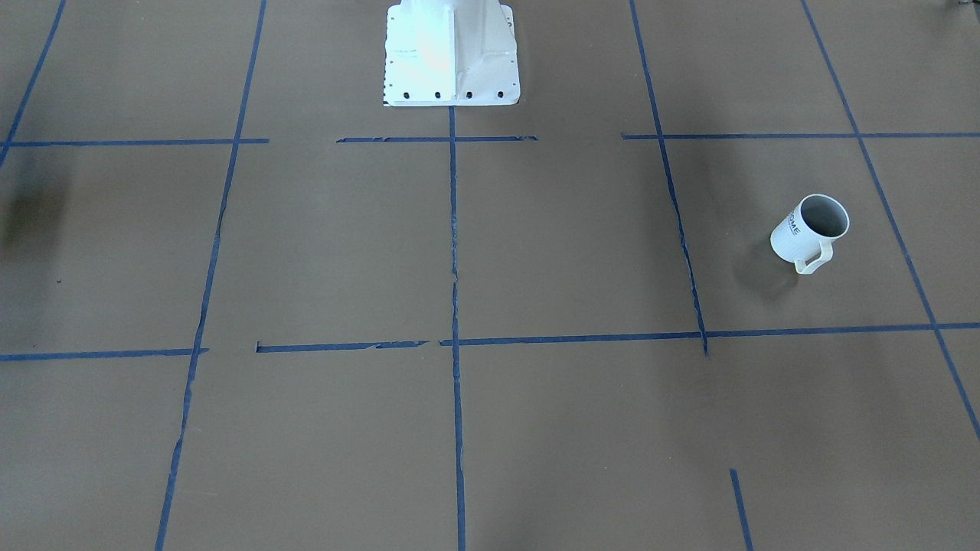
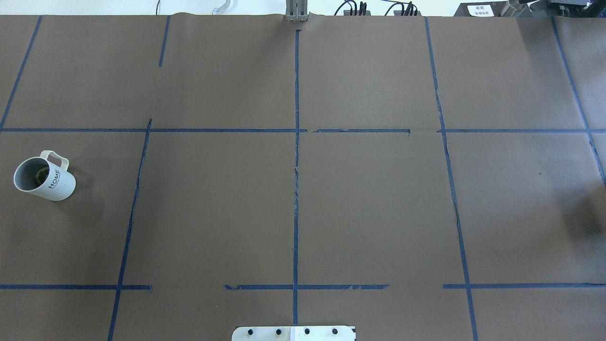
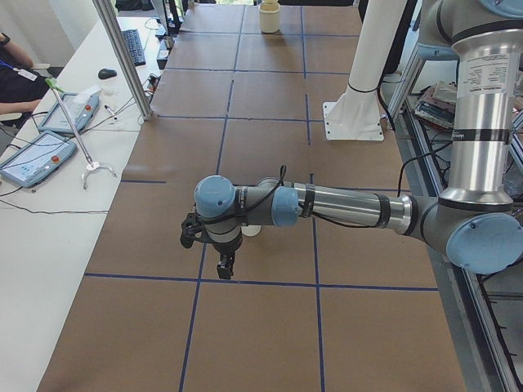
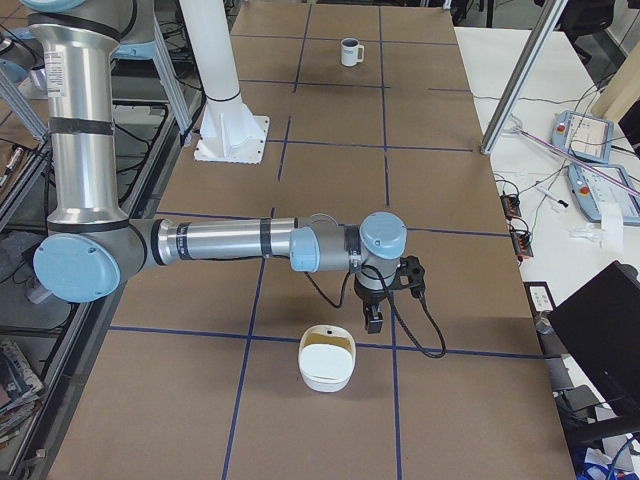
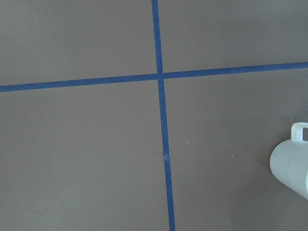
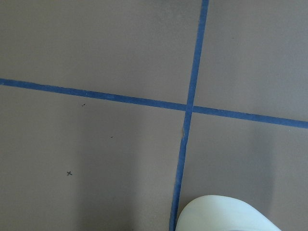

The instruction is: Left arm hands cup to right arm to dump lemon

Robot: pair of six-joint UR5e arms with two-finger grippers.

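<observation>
The cup [image 2: 45, 179] is a white mug with "HOME" lettering; it stands upright at the left of the overhead view, handle toward the far side. A dim yellow-green lemon [image 2: 41, 174] shows inside it. The cup also shows in the front-facing view [image 1: 810, 229], at the right edge of the left wrist view [image 5: 291, 163] and far away in the exterior right view [image 4: 349, 52]. My left gripper [image 3: 222, 266] hangs over the table just short of the cup, which peeks out behind the arm [image 3: 252, 231]. My right gripper [image 4: 372, 320] hangs at the table's other end. I cannot tell whether either is open or shut.
A white bowl-like container [image 4: 327, 357] sits just beside my right gripper; it also shows in the right wrist view [image 6: 226, 214]. The robot's white base [image 1: 452, 53] stands mid-table at the robot's edge. A side desk with tablets [image 3: 37, 155] and a metal post [image 3: 122, 57] flank the table.
</observation>
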